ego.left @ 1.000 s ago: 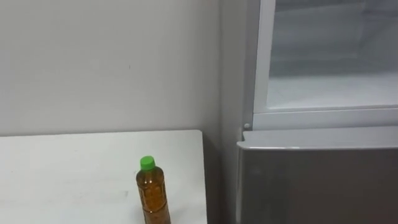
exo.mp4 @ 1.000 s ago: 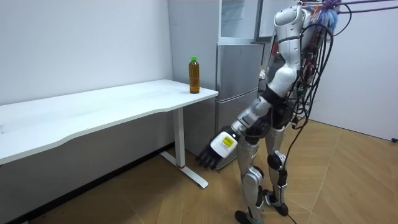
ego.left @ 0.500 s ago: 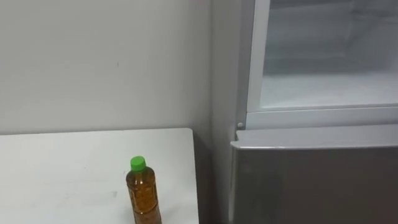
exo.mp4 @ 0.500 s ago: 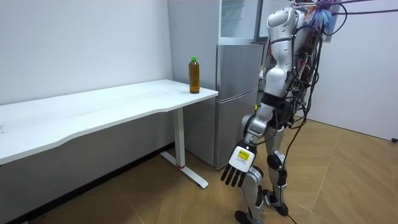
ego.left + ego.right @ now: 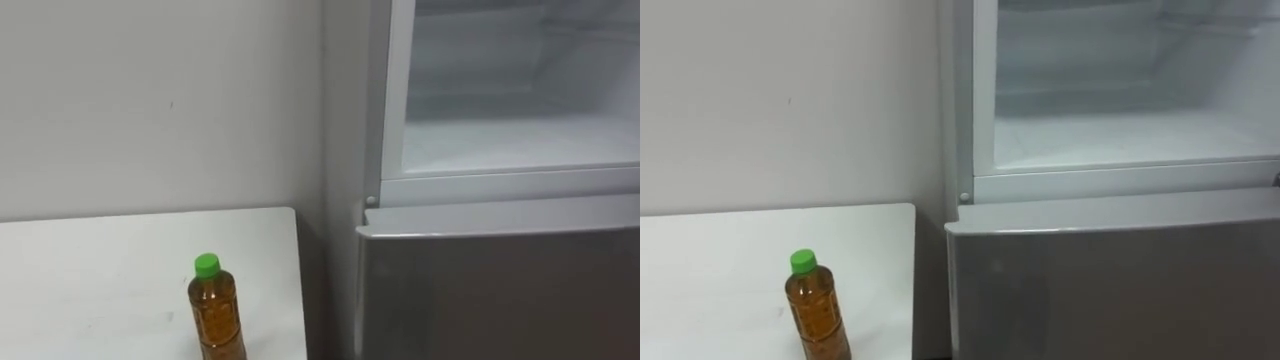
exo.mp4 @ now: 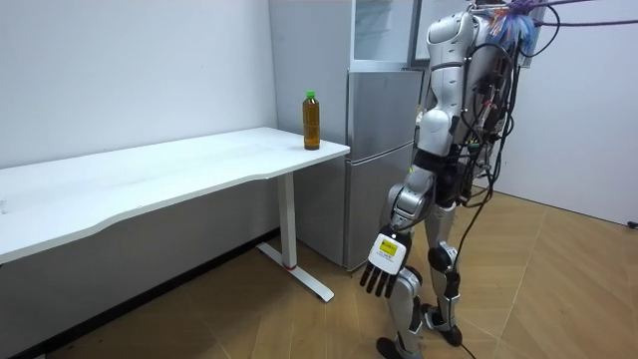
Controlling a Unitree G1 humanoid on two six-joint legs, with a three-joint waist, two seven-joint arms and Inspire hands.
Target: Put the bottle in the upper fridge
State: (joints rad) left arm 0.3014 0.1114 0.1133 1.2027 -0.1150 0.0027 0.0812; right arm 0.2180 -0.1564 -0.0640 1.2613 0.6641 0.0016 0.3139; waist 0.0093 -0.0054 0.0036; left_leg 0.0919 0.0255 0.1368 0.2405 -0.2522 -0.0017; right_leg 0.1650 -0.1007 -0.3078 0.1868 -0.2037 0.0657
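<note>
**Bottle upright on the table end, left hand low and empty**

The bottle (image 5: 216,318) stands at the lower left of the eye views. It holds amber liquid under a green cap (image 5: 206,265), and its long axis is vertical. It rests on the white table (image 5: 90,285), near the end that runs up to the fridge. Nothing is touching it.

To its right, in the upper right of the frame, the upper fridge compartment (image 5: 500,186) shows a pale open interior. The closed grey lower door (image 5: 500,290) sits below it.

In the room view the robot stands upright in front of the fridge, at centre right of the frame. Its left hand (image 6: 384,267) hangs at about knee height with the fingers straight and slightly spread, holding nothing.

From those fingers the bottle lies up and toward the room view's left, well apart and above table height. The left arm is on the table side of the body, so I judge it the nearer one for the reach. The hand would need to rise above the tabletop and swing toward the table end. It could then meet the upright bottle side-on, and the fingers would close round its body below the cap.
</note>
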